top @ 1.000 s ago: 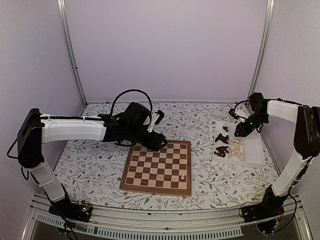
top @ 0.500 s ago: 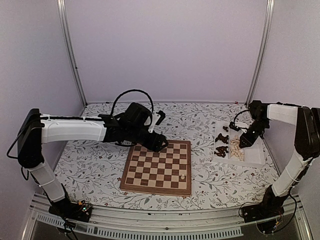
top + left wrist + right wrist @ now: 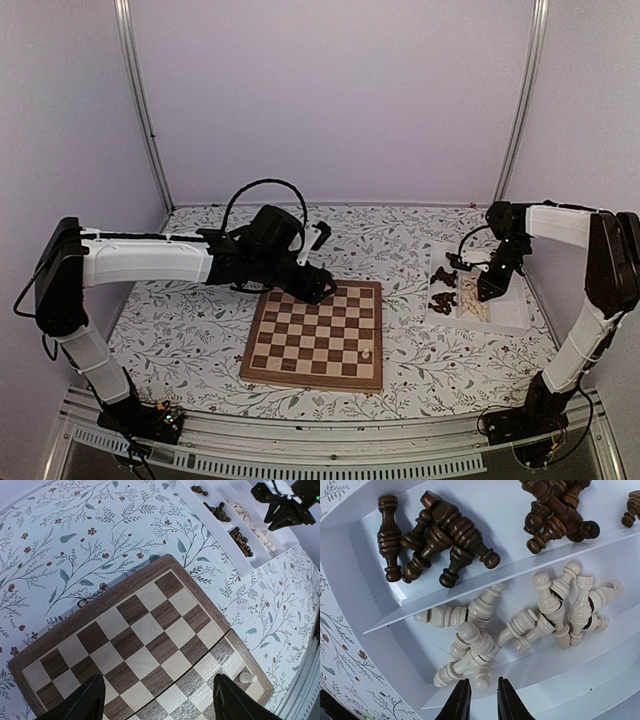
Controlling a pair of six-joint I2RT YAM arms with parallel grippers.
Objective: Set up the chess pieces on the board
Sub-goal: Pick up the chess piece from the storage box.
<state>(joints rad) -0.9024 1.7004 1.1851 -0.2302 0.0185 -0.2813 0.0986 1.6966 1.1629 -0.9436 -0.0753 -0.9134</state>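
Observation:
The board (image 3: 318, 335) lies in the middle of the table, with one pale cream piece (image 3: 366, 353) standing near its front right corner. My left gripper (image 3: 312, 285) hovers open over the board's far left part. In the left wrist view its fingers spread wide above bare squares (image 3: 145, 630), and the cream piece (image 3: 246, 677) stands beside the right finger. My right gripper (image 3: 483, 692) hangs low in the white tray, narrowly open. The rounded end of a lying cream piece (image 3: 481, 680) sits between its tips with small gaps either side. Cream pieces (image 3: 545, 610) and dark pieces (image 3: 440, 535) lie heaped in separate compartments.
The white tray (image 3: 510, 300) sits at the right of the flower-patterned table, divided by thin white walls (image 3: 470, 587). Metal frame posts (image 3: 140, 100) rise at the back corners. A black cable (image 3: 262, 185) loops above the left arm.
My right gripper has come down and toward the near side, from above the tray's far end into the cream-piece compartment. The left arm and the board have stayed still.

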